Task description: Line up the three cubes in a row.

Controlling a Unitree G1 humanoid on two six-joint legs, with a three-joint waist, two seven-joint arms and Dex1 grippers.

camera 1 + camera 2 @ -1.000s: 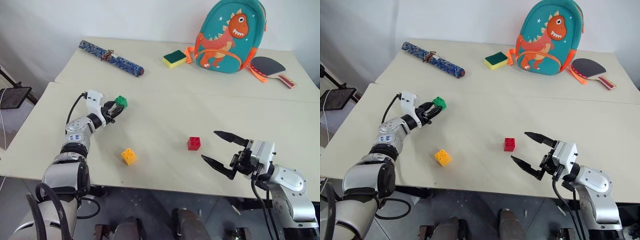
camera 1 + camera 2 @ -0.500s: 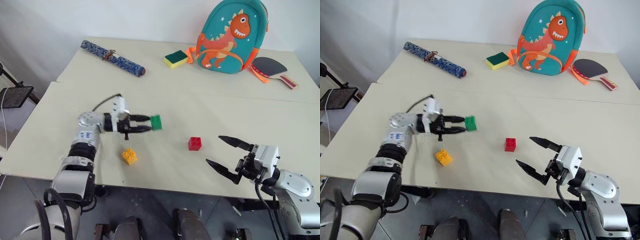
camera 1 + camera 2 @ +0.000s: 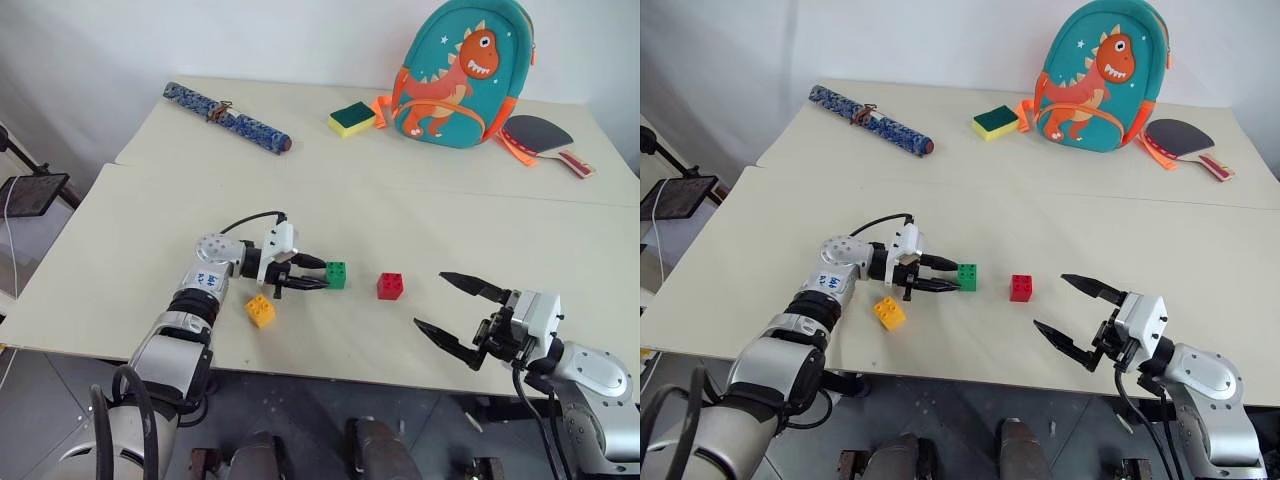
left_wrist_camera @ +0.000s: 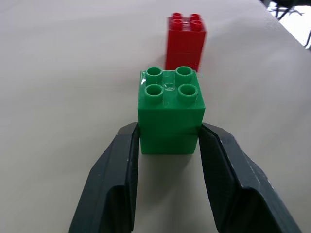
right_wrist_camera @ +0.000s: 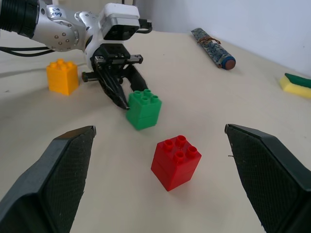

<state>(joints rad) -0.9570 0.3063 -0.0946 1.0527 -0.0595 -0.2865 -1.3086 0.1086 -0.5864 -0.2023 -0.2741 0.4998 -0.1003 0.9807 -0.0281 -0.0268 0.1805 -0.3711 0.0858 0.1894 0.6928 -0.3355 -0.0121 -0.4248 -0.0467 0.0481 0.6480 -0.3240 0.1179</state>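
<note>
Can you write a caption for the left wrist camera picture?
Left gripper sets the green cube on the table, just short of the red cube.

paddle [image 3: 545, 135] — handle end in view

Two beige tables [image 3: 480, 215] abutting; pale wall [image 3: 250, 40] behind; grey floor [image 3: 25, 240].

On the surface [image 3: 420, 215], one cube [image 3: 336, 274] is set between the left pincer [image 3: 314, 273] tips; another cube [image 3: 390, 286] just beyond; the third cube [image 3: 259, 311] beside the pincer.
</note>
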